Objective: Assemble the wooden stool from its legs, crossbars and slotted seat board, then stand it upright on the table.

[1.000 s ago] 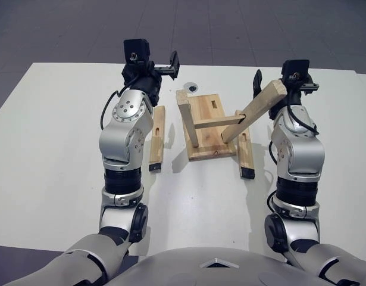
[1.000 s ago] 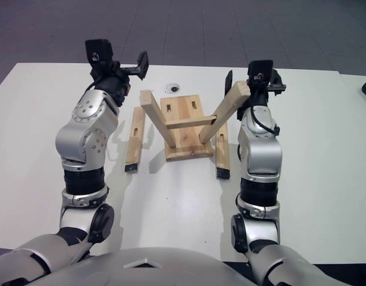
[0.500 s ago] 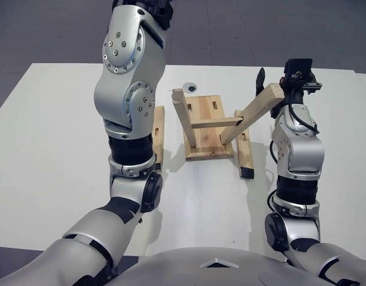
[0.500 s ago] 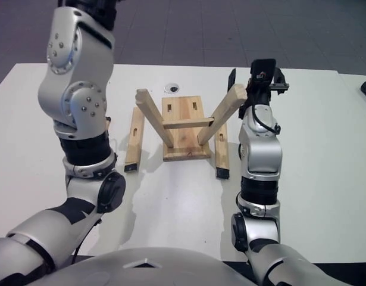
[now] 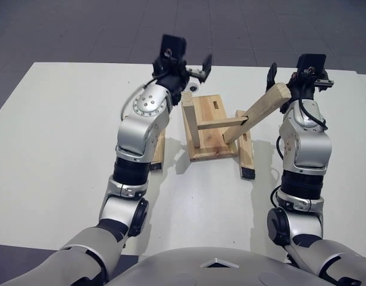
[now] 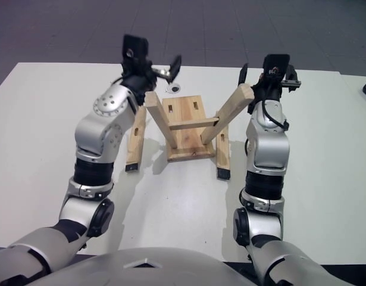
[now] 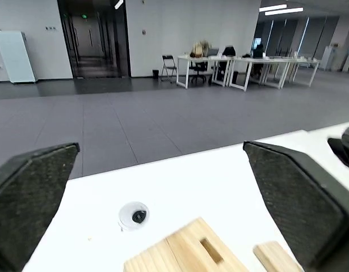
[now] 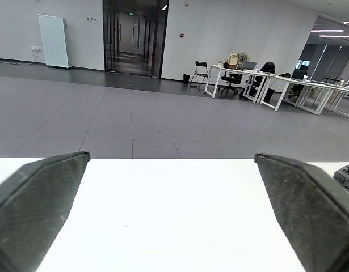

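**Left eye view.**
- Table: white.
- Seat board: lies flat at the far middle of the table, slots up.
- Upright leg: stands at the board's left edge.
- Crossbar: runs from the upright leg to the tilted leg.
- Tilted leg: its foot meets the board's right edge and its top is close by the right gripper. Whether the top rests on the gripper cannot be told from here.
- Left gripper: hangs above the upright leg's top, apart from it.
- Right spare leg: flat on the table, just beside the board.
- Left spare leg: flat on the table, partly behind the left arm.

**Right eye view.**
- Same layout.
- Grommet: set in the table beyond the board.

**Left wrist view.**
- Jaws wide apart, pads bare, nothing between them.
- A board slot and a leg top show below.

**Right wrist view.**
- Jaws wide apart, pads bare.
- Bare table lies ahead.

**Handling (judged).**
- The wood looks stiff, light, dry and sturdy.
- The joints are probably loose, so the frame may rack if lifted by the crossbar.
- Take legs across their flat faces near mid-length.
- Take the board by its long edges.
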{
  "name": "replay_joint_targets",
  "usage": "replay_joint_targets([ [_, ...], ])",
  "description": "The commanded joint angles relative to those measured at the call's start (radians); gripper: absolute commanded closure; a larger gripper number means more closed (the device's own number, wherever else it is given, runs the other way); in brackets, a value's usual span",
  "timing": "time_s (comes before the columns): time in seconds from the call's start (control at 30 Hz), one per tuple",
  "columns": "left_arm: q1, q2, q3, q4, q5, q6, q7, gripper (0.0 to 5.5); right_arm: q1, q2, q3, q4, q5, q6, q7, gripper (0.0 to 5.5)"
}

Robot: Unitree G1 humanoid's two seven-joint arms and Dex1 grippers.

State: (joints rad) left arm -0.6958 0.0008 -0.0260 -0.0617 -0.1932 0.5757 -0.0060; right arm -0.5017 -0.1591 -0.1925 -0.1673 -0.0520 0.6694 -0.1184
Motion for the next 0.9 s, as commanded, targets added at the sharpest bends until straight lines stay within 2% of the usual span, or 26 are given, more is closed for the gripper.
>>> replay_joint_targets([
  [0.03,0.045,-0.03,0.181,-0.044,0.005,0.017,0.183,0.13,0.016,0.012,-0.035,0.011,-0.017,0.023,-0.059,0.1],
  [0.13,0.11,-0.034,0.303,-0.143,0.054,0.11,0.349,0.13,0.041,0.005,-0.143,-0.006,-0.052,0.045,-0.176,0.1],
  [0.17,0.142,-0.016,0.305,-0.199,0.049,0.161,0.338,0.13,0.053,0.003,-0.184,-0.02,-0.052,0.065,-0.201,0.1],
  [0.23,0.191,0.044,0.212,-0.319,0.002,0.266,0.219,0.13,0.078,-0.003,-0.199,-0.064,-0.039,0.101,-0.18,0.1],
  [0.37,0.248,0.177,-0.049,-0.588,-0.123,0.456,-0.009,0.13,0.136,0.028,-0.017,-0.264,0.034,0.187,-0.028,0.1],
  [0.43,0.252,0.197,-0.124,-0.617,-0.117,0.507,-0.028,0.13,0.159,0.075,0.074,-0.372,0.069,0.251,0.005,0.1],
  [0.47,0.248,0.163,-0.141,-0.52,-0.05,0.511,0.048,0.13,0.175,0.097,0.118,-0.401,0.055,0.279,-0.008,0.1],
  [0.53,0.246,0.088,-0.104,-0.391,0.018,0.489,0.157,0.13,0.195,0.101,0.161,-0.416,0.008,0.314,-0.04,0.1],
  [0.63,0.263,0.056,0.006,-0.392,-0.017,0.392,0.134,0.13,0.193,0.075,0.12,-0.386,-0.032,0.317,-0.065,0.1],
  [0.8,0.277,0.189,0.259,-0.329,-0.06,0.262,0.036,0.13,0.184,0.051,-0.011,-0.331,-0.055,0.306,-0.097,0.1],
  [0.9,0.341,0.291,0.276,-0.391,-0.159,0.259,-0.16,0.13,0.188,0.057,-0.011,-0.338,-0.047,0.303,-0.079,0.1],
])
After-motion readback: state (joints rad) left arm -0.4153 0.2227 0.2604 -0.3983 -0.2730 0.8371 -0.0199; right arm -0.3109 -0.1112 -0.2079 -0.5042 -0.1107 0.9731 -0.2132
